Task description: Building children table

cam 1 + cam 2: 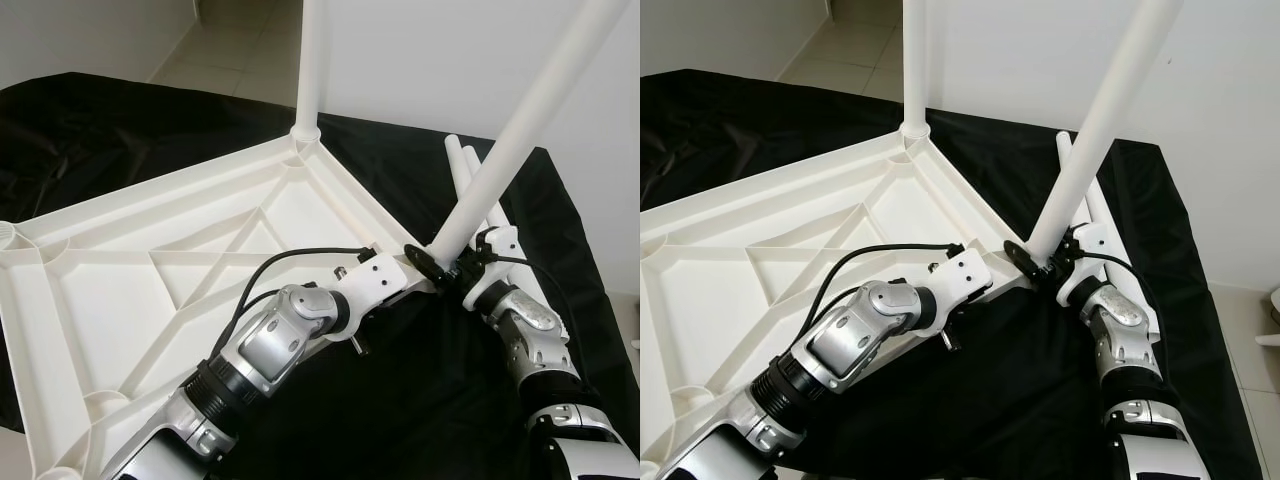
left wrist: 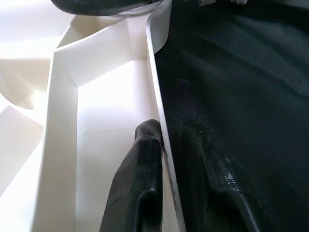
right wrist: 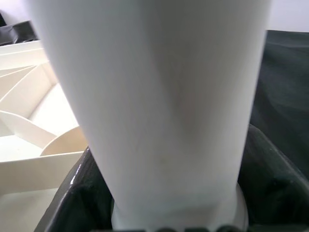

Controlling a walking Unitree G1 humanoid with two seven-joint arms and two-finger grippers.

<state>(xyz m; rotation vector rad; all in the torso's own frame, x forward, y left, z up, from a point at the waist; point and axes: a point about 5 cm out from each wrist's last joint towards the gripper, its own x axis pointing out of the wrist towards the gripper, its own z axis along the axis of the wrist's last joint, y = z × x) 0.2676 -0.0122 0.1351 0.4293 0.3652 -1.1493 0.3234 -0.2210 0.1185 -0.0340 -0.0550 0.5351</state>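
Black cloth drapes the bench, with pale floor tiles and a white wall behind it. On the cloth lies the white ribbed plastic tabletop, upside down, its underside ribs facing up. One white round plastic leg already stands upright in the far corner socket, well beyond both claws.

A second white tubular leg leans at a slant, its lower end at the near-right corner of the tabletop. The right claw is closed around this leg close to its foot; in the right wrist view the tube sits snug between the black fingers. The left claw is pinched shut on the thin edge wall of the tabletop, just beside the right claw, one finger inside the rim and the other outside over the cloth, steadying the corner.

Spare white legs lie on the cloth just beyond the right claw.

The step in hand looks to be seating this second leg. To do it well, the right claw should bring the tube from its slant towards upright so its axis lines up with the socket, then press straight down, perhaps with a slight twist. The left claw's hold should stay firm so the light tabletop does not slide or tip on the slippery cloth.
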